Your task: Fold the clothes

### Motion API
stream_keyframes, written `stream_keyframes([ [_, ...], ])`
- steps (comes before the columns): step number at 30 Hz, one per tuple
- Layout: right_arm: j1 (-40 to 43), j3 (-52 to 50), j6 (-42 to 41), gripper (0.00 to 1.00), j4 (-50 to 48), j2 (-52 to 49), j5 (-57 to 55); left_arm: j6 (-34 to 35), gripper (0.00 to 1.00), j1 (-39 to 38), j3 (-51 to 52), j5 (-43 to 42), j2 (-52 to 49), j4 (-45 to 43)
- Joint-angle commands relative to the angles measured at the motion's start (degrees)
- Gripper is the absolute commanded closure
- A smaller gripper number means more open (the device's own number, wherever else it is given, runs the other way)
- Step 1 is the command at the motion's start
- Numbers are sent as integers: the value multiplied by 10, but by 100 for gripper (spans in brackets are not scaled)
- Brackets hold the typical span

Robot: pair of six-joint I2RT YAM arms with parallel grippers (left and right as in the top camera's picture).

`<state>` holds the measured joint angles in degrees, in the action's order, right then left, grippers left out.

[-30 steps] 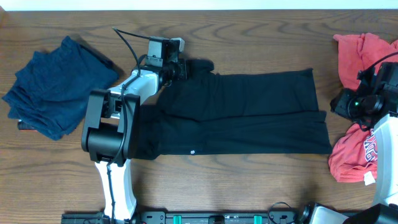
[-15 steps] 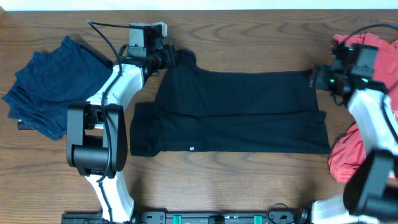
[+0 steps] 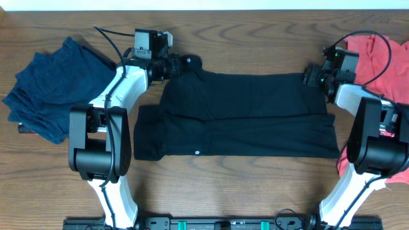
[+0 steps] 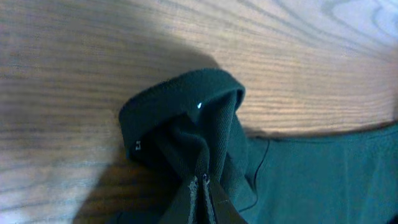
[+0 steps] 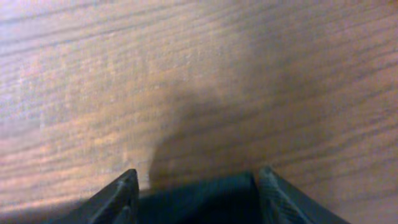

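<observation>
Overhead view
Surface: a brown wood-grain table (image 3: 255, 38) fills the frame.
Room: only a white strip (image 3: 204, 4) shows beyond the far edge.
Black shirt (image 3: 249, 121): lies flat across the middle of the worktop, long side running left to right, with a small white logo (image 3: 197, 153) near its front edge.
Navy garments (image 3: 54, 86): a loose pile near the left edge, well apart from the black shirt.
Coral-red T-shirt (image 3: 383, 57): bunched along the right edge, from the far right corner towards the front, partly under the right arm (image 3: 374, 128).
Left gripper (image 3: 181, 64): at the shirt's far left corner, touching it; the left arm (image 3: 121, 86) reaches in from the front.
Right gripper (image 3: 311, 75): at the shirt's far right corner.

Left wrist view
Tool: the left gripper (image 4: 204, 199) is clenched on a pinch of the black shirt, the 2 fingers pressed together with fabric between them.
Cloth: a rounded band (image 4: 180, 99) of the shirt stands up in a loop beyond the pinch; flat fabric lies to the right.
Surface: bare wood, with the cloth's shadow on it.

Right wrist view
Tool: the right gripper (image 5: 198, 174) is released, its 2 fingers (image 5: 118, 196) spread wide.
Cloth: a black edge of the shirt lies between them, low in the frame.
Surface: bare wood ahead, shadowed near the fingers.
</observation>
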<state>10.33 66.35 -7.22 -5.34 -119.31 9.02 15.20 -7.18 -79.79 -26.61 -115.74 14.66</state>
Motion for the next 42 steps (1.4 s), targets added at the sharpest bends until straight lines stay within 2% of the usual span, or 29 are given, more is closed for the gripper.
stream_keyframes([
  [1, -5, -3, -22, 53, 7, -37, 0, -2, 94, 1, -5, 3, 1, 12],
  [2, -4, -3, -21, 62, 6, -38, -1, -1, 94, 1, -5, 3, 1, 14],
  [4, -4, -3, -21, 92, 3, -38, -2, -1, 94, 1, -4, 3, 1, 17],
  [5, -4, -3, -22, 99, 4, -38, -2, -1, 94, 1, -4, 3, 1, 19],
  [11, 4, 5, -29, 99, 59, -21, -9, -1, 94, 2, -4, 0, 10, 29],
  [16, 21, 8, -36, 99, 131, 56, -14, -1, 94, 2, -4, 0, 48, 66],
  [21, 32, 8, -37, 99, 254, 166, -33, -2, 94, 2, -4, 0, 91, 172],
  [26, 35, 8, -37, 99, 402, 255, -85, -33, 94, 3, -4, 0, 137, 303],
  [33, 35, 7, -36, 99, 582, 282, -149, -55, 94, 1, -1, 10, 158, 493],
  [40, 35, 3, -36, 98, 635, 277, -167, -57, 94, 1, 39, 29, 158, 533],
  [42, 35, 3, -36, 89, 641, 277, -166, -57, 94, 1, 47, 28, 158, 545],
])
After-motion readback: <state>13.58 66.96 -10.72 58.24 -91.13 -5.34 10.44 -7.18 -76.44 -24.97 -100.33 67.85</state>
